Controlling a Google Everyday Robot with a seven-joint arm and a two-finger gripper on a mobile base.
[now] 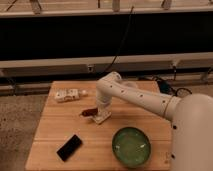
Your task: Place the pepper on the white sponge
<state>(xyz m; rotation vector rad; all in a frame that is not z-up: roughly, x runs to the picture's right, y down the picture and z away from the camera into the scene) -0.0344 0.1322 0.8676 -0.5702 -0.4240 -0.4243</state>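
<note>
The pepper (88, 112), small and dark red, sticks out to the left from my gripper (99, 111), which is shut on it near the middle of the wooden table (50, 130). The white sponge (102, 119) lies directly under the gripper and slightly to its right. The pepper's free end hangs just past the sponge's left edge. I cannot tell whether the pepper touches the sponge. My white arm (135, 97) reaches in from the right and hides the pepper's gripped end.
A white patterned carton (67, 95) lies at the table's back left. A flat black object (69, 147) rests near the front left edge. A green bowl (131, 146) stands at the front right, close to my arm's base.
</note>
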